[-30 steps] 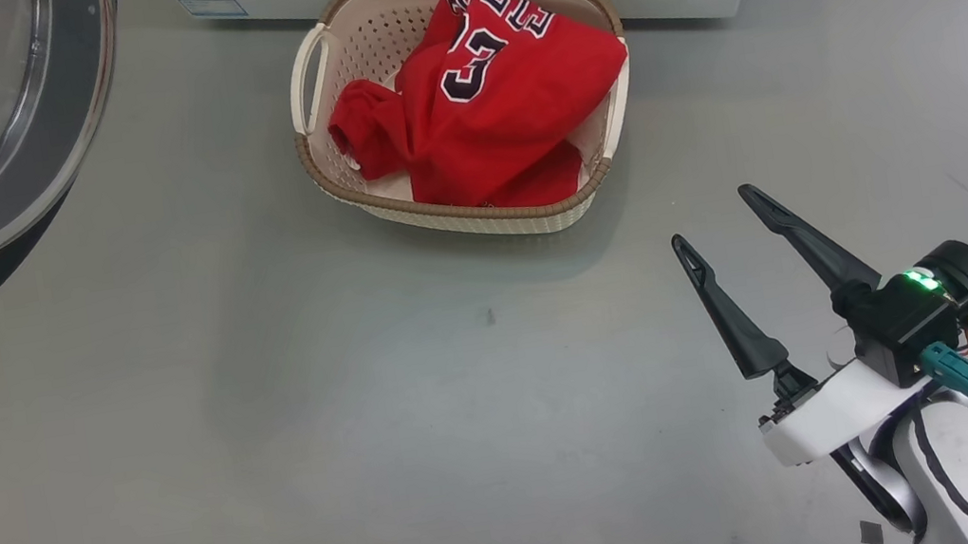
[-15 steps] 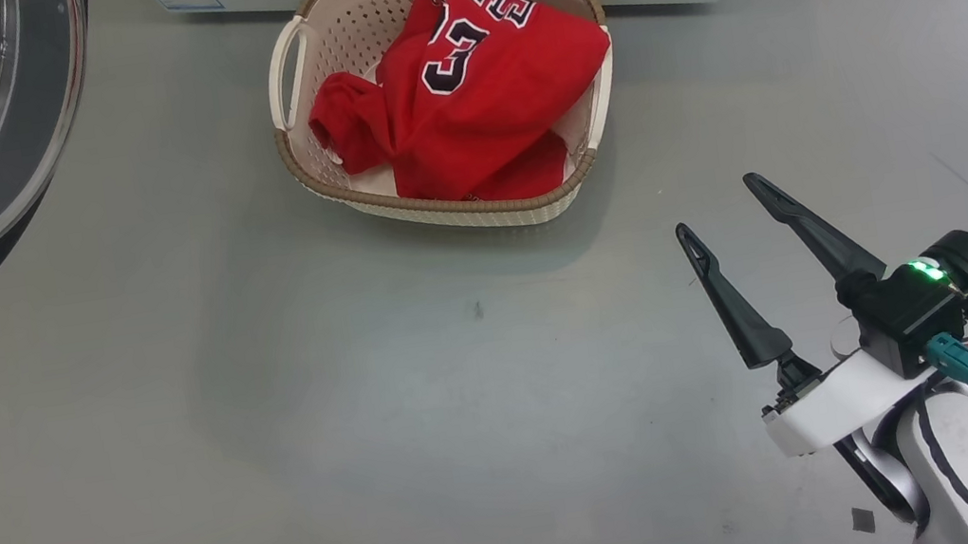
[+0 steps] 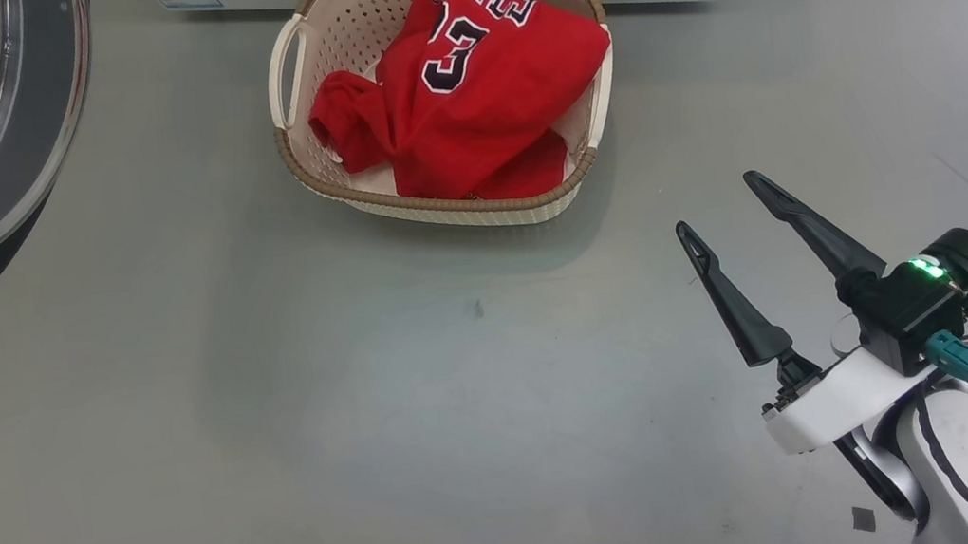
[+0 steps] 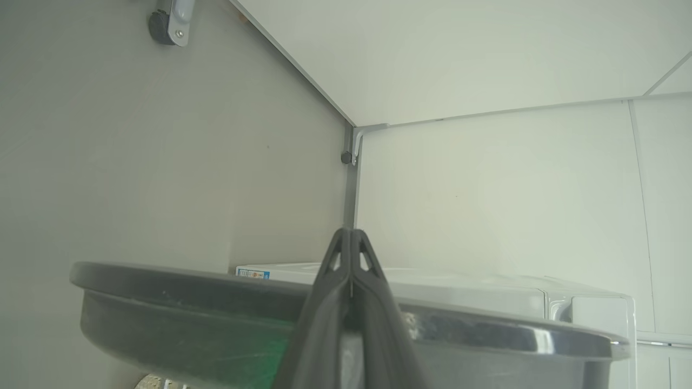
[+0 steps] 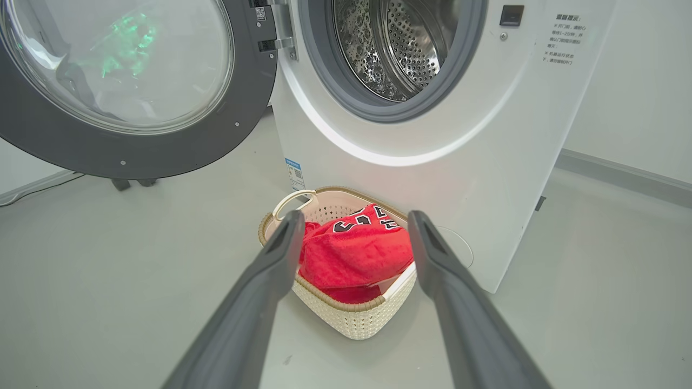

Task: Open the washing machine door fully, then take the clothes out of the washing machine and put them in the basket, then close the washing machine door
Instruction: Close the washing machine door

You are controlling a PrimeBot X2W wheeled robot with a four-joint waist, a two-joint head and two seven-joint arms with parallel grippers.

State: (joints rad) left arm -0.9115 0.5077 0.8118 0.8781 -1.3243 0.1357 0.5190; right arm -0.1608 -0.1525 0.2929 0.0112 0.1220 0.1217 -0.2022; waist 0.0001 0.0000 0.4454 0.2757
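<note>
Clothes lie heaped in the basket at the upper centre of the head view, bulging over its right rim. The basket sits on the floor right against the washer, probably so that garments drop straight down from the drum. That drum looks empty, so I judge unloading done and only the closing left.

The door stands swung wide at the upper left. The left gripper is closed on nothing, its fingers pressed together across the door's dark rim. It is likely set to push the door, but I cannot tell whether it touches. The right gripper is spread wide and empty at the lower right, well apart from the basket.

The jersey shows a dark, white-edged "3" and creased letters I cannot read whole. The blue label, the Chinese print and the coded sticker by the hinge are too small to read.
</note>
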